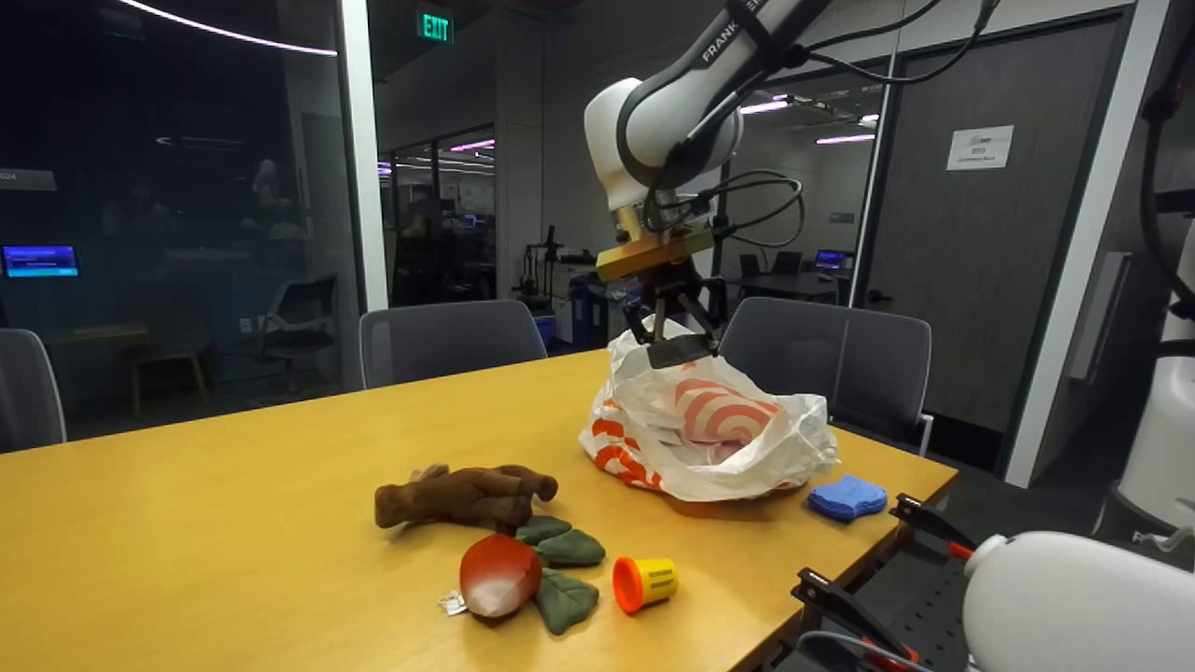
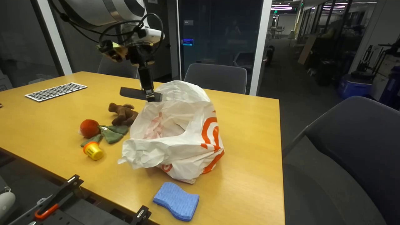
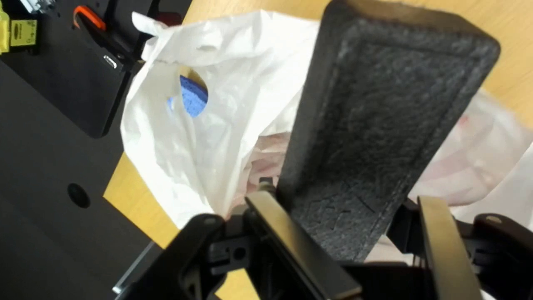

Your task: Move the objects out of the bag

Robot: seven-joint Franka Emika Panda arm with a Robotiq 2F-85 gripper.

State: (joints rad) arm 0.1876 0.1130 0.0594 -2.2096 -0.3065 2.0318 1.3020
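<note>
While bag [image 2: 182, 147] crinkles, grainy block [image 3: 379, 121] hangs.

one brown plush animal [image 1: 457, 497] is showing | one red-and-white ball-like piece [image 1: 495, 574] is showing — three green leaves [image 1: 565, 602] are belonging to it | one orange-and-yellow tub [image 1: 655, 581] is showing | one white bag [image 2: 181, 147] | one black block [image 3: 374, 116] | one blue sponge [image 2: 178, 201] | one checkerboard [image 2: 56, 92] | two black clamps [image 1: 850, 611] — all showing | one bench [image 1: 233, 541] is showing

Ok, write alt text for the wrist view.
A gripper holds a black block above a crinkled white plastic bag. Part of a blue sponge shows through a gap in the bag; bits of wooden table appear beyond it.
</note>
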